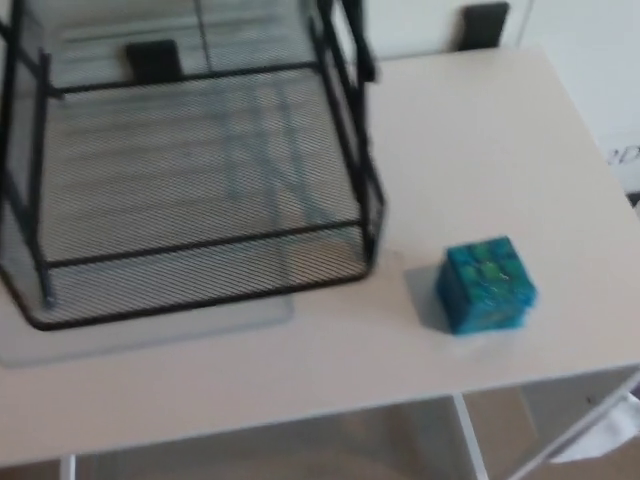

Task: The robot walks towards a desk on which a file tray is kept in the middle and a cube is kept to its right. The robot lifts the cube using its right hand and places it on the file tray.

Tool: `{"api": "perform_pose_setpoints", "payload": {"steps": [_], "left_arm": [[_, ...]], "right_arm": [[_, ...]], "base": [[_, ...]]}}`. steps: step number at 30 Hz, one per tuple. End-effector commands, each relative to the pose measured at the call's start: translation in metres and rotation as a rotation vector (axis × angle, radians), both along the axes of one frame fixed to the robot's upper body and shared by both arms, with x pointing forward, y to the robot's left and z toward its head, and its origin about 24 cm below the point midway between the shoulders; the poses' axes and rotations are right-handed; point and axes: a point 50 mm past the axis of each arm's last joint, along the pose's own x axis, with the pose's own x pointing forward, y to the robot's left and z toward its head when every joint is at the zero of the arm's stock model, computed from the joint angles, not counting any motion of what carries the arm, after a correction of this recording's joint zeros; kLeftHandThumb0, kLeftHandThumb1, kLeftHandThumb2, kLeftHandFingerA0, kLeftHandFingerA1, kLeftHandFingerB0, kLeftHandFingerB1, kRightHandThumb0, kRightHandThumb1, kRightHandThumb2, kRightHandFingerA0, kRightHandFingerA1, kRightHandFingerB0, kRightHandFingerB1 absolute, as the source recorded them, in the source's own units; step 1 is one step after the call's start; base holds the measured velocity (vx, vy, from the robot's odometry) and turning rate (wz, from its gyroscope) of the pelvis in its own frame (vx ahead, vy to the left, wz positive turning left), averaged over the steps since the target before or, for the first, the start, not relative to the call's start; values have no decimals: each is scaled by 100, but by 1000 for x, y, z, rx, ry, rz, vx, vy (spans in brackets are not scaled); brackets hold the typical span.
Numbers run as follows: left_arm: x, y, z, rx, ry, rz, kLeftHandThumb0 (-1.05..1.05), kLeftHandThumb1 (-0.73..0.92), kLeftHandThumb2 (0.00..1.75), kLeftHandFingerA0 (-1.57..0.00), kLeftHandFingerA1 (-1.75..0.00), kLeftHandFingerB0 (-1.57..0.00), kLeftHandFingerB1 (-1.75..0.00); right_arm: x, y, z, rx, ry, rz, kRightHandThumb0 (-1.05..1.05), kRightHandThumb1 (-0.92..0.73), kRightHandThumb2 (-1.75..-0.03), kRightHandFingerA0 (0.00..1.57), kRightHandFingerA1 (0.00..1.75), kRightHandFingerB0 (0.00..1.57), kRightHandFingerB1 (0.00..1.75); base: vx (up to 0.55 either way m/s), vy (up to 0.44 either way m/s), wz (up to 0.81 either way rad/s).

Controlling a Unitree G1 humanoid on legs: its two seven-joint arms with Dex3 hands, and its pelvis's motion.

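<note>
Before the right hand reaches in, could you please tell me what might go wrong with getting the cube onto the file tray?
1. The cube sits close to the front edge of the desk; a clumsy grasp might knock it off.
2. The black upright posts of the file tray stand on the side facing the cube; the cube could catch on them.

Office (file tray (205, 238), desk (480, 150))

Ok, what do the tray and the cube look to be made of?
File tray: black wire mesh on a thin rod frame, probably painted metal; you can see through the weave. Cube: mottled teal and green faces; plastic perhaps, the blur leaves it open.
</note>
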Motion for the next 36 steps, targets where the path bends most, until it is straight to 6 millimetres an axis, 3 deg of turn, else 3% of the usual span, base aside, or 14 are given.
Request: {"api": "perform_pose_setpoints", "payload": {"steps": [1, 36], "left_arm": [[4, 8, 8, 30, 1, 4, -105, 73, 61, -11, -110, -12, -95], [17, 4, 12, 30, -5, -11, -105, 73, 61, -11, -110, -12, -95]], "right_arm": [[-4, -2, 1, -6, -2, -17, -53, -75, -62, 37, 51, 28, 35], [-3, -3, 2, -4, -12, -32, -53, -75, -62, 37, 51, 28, 35]], "base": [[108, 164, 9], [0, 59, 7]]}}
